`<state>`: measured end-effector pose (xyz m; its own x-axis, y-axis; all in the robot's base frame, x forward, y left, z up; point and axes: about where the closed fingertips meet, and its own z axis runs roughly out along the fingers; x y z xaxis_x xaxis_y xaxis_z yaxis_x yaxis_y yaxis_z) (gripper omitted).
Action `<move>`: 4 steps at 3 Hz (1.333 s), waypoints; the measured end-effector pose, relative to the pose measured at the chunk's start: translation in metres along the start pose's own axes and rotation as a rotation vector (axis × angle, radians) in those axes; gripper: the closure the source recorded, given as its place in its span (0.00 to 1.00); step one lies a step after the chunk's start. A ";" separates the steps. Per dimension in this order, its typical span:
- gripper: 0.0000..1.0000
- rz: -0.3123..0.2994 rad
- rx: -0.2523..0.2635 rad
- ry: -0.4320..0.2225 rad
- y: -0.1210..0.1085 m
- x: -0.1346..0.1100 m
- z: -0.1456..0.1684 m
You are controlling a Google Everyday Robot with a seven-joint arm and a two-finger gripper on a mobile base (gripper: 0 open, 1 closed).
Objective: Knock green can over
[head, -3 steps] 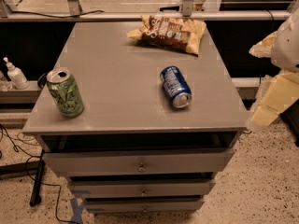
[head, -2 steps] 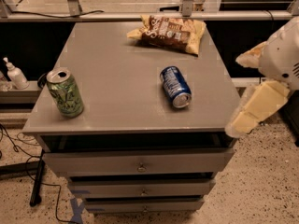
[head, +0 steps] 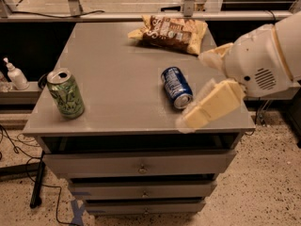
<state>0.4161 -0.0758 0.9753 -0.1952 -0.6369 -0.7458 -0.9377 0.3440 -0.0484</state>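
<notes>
The green can (head: 66,93) stands upright near the front left corner of the grey drawer cabinet's top (head: 117,69). It is light green with a darker print and a silver top. My gripper (head: 192,91) comes in from the right, over the cabinet's right front part. Its cream fingers (head: 214,105) are spread apart and hold nothing. It is right beside the blue can (head: 176,87), which lies on its side. It is far to the right of the green can.
A brown chip bag (head: 169,32) lies at the back of the top. A white pump bottle (head: 15,74) stands on a low shelf to the left. Drawers (head: 141,166) are below the top, and cables lie on the floor at the left.
My gripper and arm have moved left, from beside the cabinet's right edge to over its right front part near the blue can. Both cans and the bag have not moved.
</notes>
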 end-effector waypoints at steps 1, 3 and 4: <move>0.00 0.018 -0.025 -0.074 0.008 -0.022 0.000; 0.00 -0.012 -0.032 -0.150 0.003 -0.031 0.006; 0.00 -0.046 -0.058 -0.262 -0.002 -0.046 0.038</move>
<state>0.4381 -0.0209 0.9842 -0.0783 -0.4477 -0.8907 -0.9602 0.2742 -0.0534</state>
